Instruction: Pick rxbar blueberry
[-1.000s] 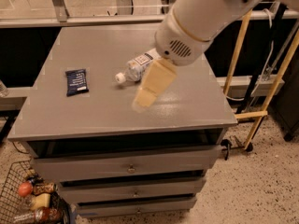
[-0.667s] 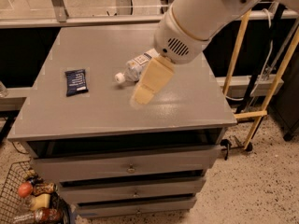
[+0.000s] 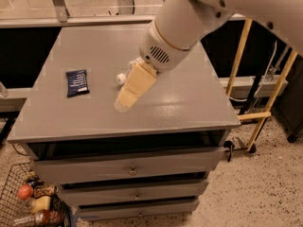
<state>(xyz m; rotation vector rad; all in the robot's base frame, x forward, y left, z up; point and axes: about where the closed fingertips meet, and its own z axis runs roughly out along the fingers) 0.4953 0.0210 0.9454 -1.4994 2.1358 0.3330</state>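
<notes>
The rxbar blueberry (image 3: 77, 82) is a small flat dark navy wrapper with white text. It lies on the left part of the grey cabinet top (image 3: 189, 103). My gripper (image 3: 123, 104) hangs on the big white arm over the middle of the top, its beige finger pointing down and to the left. It is to the right of the bar, about a bar's length away, and does not touch it. It holds nothing that I can see.
A clear plastic bottle lies behind the gripper, with only its white cap (image 3: 121, 78) and a bit of its neck showing. Drawers (image 3: 132, 169) are below the top. A wire basket of items (image 3: 28, 205) stands on the floor at the lower left. A yellow frame (image 3: 246, 117) stands at the right.
The arm and gripper have moved left toward the bar and now cover most of the bottle. The bar and bottle have not moved.
</notes>
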